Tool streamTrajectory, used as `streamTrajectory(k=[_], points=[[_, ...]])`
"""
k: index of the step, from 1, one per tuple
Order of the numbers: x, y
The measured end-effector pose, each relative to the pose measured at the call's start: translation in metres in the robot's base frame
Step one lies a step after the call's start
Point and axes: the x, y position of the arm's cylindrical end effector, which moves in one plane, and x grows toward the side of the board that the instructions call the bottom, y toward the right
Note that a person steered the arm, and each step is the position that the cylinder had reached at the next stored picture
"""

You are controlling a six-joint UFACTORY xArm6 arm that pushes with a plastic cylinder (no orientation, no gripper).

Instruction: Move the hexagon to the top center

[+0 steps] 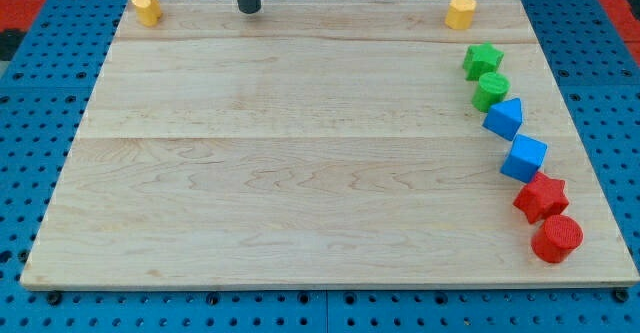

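A yellow block that looks like a hexagon [460, 11] stands at the board's top right corner. Another yellow block [147, 7], whose shape I cannot make out, stands at the top left corner. My tip [248, 10] rests on the board near the top edge, left of centre. It lies between the two yellow blocks, nearer the left one, and touches neither.
A curved line of blocks runs down the board's right side: a green star [482, 60], a green cylinder [491, 90], a blue triangle [505, 118], a blue cube [524, 157], a red star [541, 196] and a red cylinder [556, 238]. The wooden board [300, 173] lies on a blue pegboard.
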Motion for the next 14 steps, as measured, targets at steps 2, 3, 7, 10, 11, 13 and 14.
streamTrajectory(k=[2, 3, 7, 10, 11, 13, 14], points=[[0.0, -0.001], [0.0, 0.006], [0.04, 0.178], [0.053, 0.338], [0.045, 0.375], [-0.008, 0.353], [-0.001, 0.346]])
